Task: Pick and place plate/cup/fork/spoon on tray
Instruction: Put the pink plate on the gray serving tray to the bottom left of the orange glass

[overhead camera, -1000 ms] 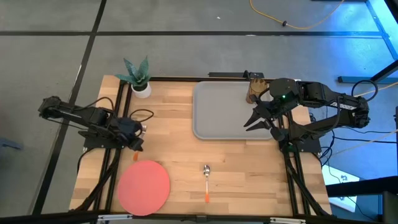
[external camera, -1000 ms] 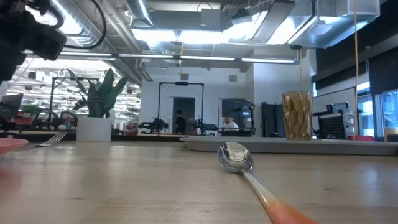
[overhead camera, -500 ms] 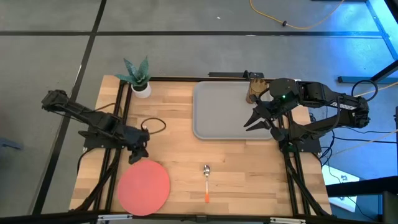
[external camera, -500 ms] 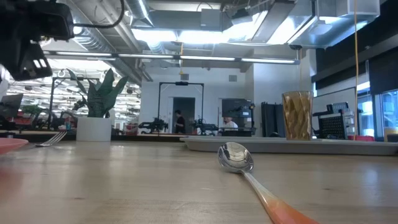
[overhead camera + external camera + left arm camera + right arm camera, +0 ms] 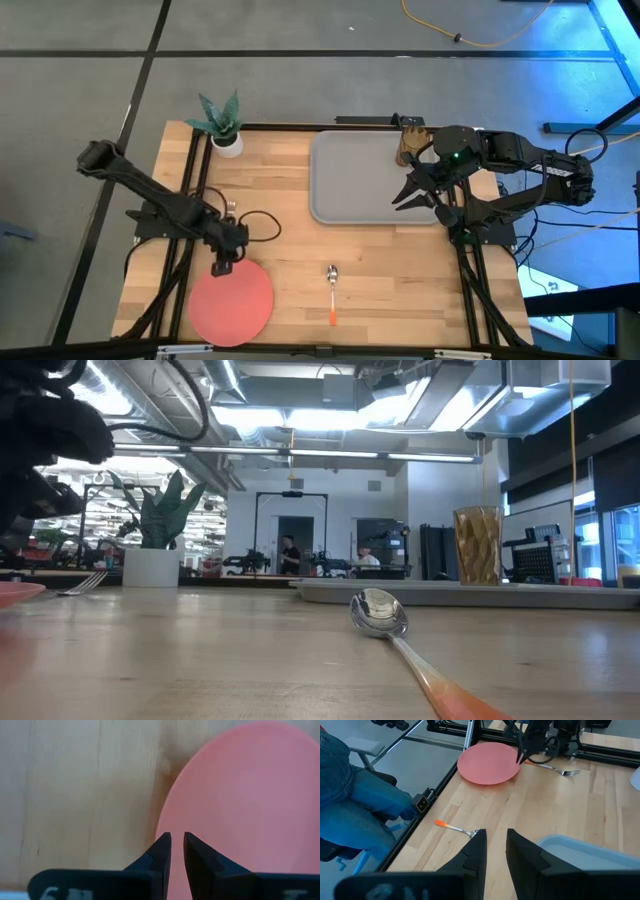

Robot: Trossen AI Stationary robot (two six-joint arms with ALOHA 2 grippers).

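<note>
Two arms are at the table (image 5: 290, 200), but only the left tool (image 5: 222, 266) is close to the plate (image 5: 231, 300). It hangs over the plate's far rim, and its narrow-set fingers (image 5: 162, 851) hold nothing. The plate lies flat near the table's front left corner, with most of its disc beyond the tool toward the front edge. The right tool (image 5: 408, 196) waits over the tray (image 5: 350, 180), fingers also a little apart and empty, near the cup (image 5: 408, 146). The left arm is clearly nearer.

Grey floor (image 5: 300, 25), bright ceiling lights (image 5: 300, 420), distant doorway (image 5: 293, 535).
</note>
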